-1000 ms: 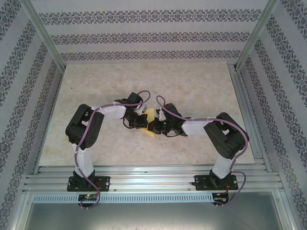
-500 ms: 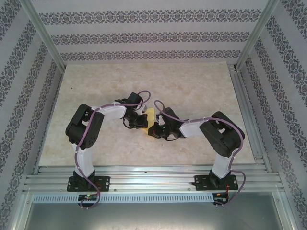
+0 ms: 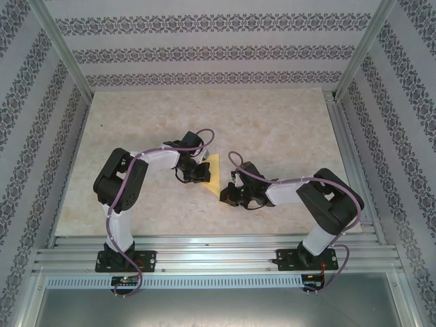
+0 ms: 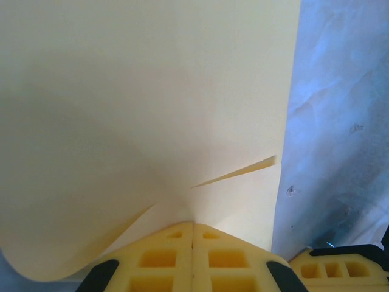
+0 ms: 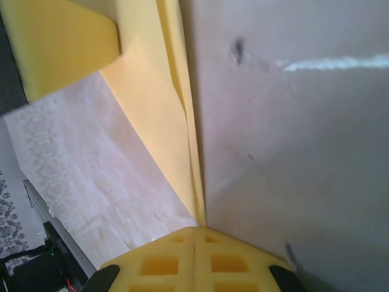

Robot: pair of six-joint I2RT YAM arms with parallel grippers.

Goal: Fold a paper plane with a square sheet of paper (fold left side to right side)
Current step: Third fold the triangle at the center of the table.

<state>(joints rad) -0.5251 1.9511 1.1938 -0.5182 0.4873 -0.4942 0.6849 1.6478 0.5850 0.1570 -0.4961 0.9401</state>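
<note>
Top external view: patterned walls [image 3: 204, 54] enclose a pale marbled table [image 3: 136, 136]. The left arm [image 3: 122, 180] and the right arm [image 3: 327, 204] both bend inward, so the two grippers sit near one another, well out from their bases. Between them lies the sheet of paper [image 3: 215, 172], a narrow yellow wedge. Its broad end is beside the left gripper [image 3: 201, 172] and its pointed end is just at the tips of the right gripper [image 3: 227, 197].

Left wrist view: the sheet of paper [image 4: 134, 109] spreads away from the fingertips and covers most of the field ahead of the hand. A bare strip of table [image 4: 340, 121] runs along the side toward the right gripper, and a yellow finger [image 4: 340, 267] of that gripper shows just beside the left one. The left gripper [image 4: 193, 224] has its jaws pressed together, tips touching the paper; whether a layer is nipped between them cannot be told. A folded flap [image 4: 243, 173] gapes slightly, just ahead of those tips.

Right wrist view: the right gripper [image 5: 196, 230] likewise has its jaws together. The folded edge of the sheet of paper [image 5: 152, 103] runs straight out from its tips, layers stacked; whether it is nipped cannot be told. A finger [image 5: 55, 48] of the left gripper shows at the far end of the paper
</note>
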